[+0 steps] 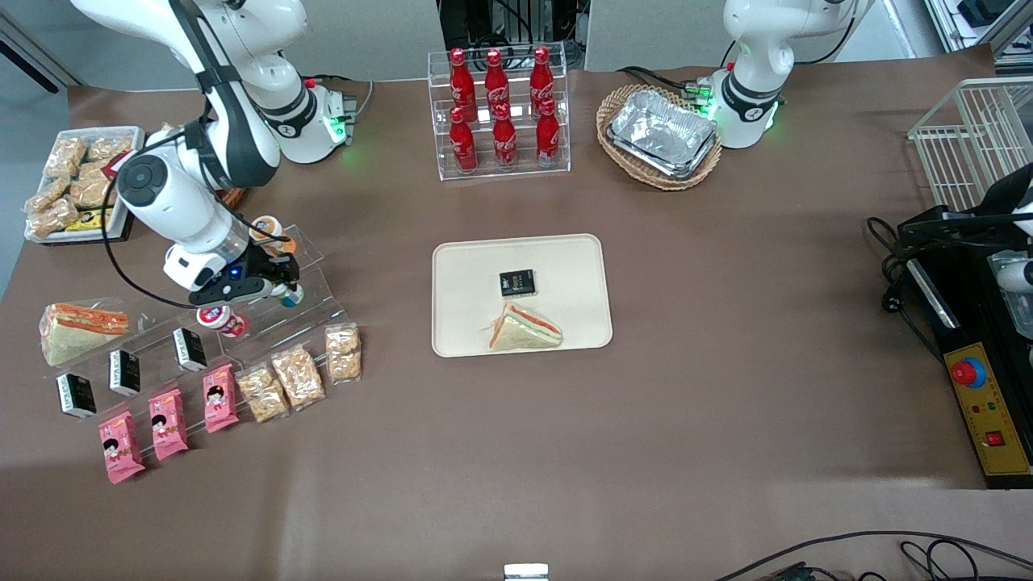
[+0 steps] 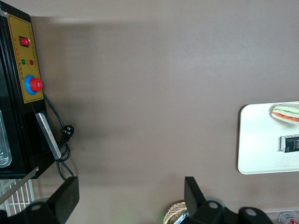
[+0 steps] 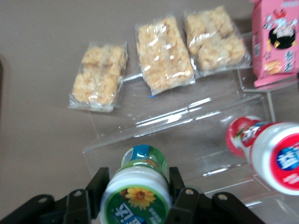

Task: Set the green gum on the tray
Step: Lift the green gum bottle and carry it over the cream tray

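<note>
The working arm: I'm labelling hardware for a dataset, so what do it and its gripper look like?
The arm has glossy white rounded shells with black joint bands, a round dark grey cap at one joint and a black cable along it. Its base glows green. The gripper, over the clear stand beside the tray, is black with a small blue light.

The gripper (image 1: 284, 284) clamps the green gum (image 3: 136, 186) on the clear stand (image 1: 303, 282). Open brown tablecloth (image 1: 387, 266) lies between stand and tray (image 1: 581, 323). A sandwich (image 1: 524, 329) and black packet (image 1: 516, 282) occupy the tray's middle.

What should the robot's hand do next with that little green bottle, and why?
Probably lift it straight up. The hand looks closed around the green gum at the clear stepped stand, while the tray lies toward the parked arm's end of the table.
</note>
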You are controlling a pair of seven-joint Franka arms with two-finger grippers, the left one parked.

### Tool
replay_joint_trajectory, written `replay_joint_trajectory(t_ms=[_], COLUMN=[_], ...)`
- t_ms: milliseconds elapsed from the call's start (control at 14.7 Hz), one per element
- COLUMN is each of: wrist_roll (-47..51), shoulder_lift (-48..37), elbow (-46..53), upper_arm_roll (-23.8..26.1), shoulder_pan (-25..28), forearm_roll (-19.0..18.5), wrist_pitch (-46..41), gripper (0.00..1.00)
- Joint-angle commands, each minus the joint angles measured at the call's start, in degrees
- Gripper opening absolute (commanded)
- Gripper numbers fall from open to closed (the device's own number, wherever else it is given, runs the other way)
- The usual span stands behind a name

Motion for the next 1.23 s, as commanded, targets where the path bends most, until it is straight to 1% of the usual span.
replay_joint_trajectory(t_ms=[0, 136, 273, 341, 545, 614, 682, 955, 1159], wrist_roll=[-2.18, -1.92, -0.35, 0.8, 3.69, 6.58, 10.35, 24.76, 31.55], shoulder_lift=[-2.01, -2.01, -1.14, -0.61, -0.43, -0.43, -0.43, -0.43, 2.02], elbow=[7.78, 13.22, 21.47, 25.08, 33.7, 35.82, 37.23, 39.44, 39.79], upper_arm_roll=[-0.93, -1.19, -1.37, -1.19, -0.06, 0.3, 0.74, 1.44, 1.44], shoulder_pan=[-0.52, -0.61, -0.09, 0.09, 1.58, 2.46, 3.95, 13.69, 20.55], forearm_roll=[-0.19, 0.15, 0.69, 0.69, 0.69, 0.69, 0.69, 0.69, 0.69], wrist_pitch=[-9.39, -15.44, -26.05, -29.76, -35.93, -37.69, -38.49, -39.47, -38.24], gripper=[0.02, 0.0, 0.0, 0.0, 0.0, 0.0, 0.0, 0.0, 0.0])
